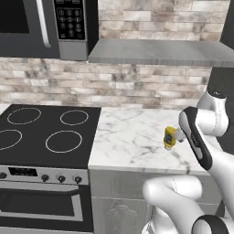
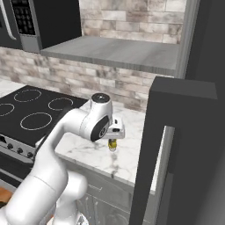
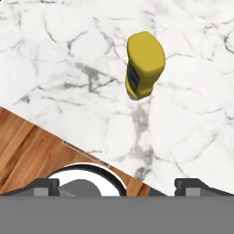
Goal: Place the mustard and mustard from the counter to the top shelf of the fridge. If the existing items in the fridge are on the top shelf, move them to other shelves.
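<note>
The shorter dark-yellow mustard [image 3: 144, 64] with its dark label stands upright on the white marble counter [image 3: 68, 55], near the front edge. It also appears as a small yellow bottle [image 1: 169, 137] beside my forearm, and close to the hand [image 2: 112, 144]. My gripper [image 2: 113, 137] hangs off to one side of it, open, fingertips [image 3: 45, 186] spread wide and clear of the bottle. The dark fridge [image 2: 180, 127] rises at the right with a door swung toward me. The tall slim bottle, the top shelf and the small existing items are out of view.
A black stovetop [image 1: 45, 132] with an oven below lies left of the counter. A microwave [image 1: 41, 27] and a grey hood shelf [image 1: 160, 51] hang above against the brick wall. Wooden floor [image 3: 32, 155] shows past the counter edge.
</note>
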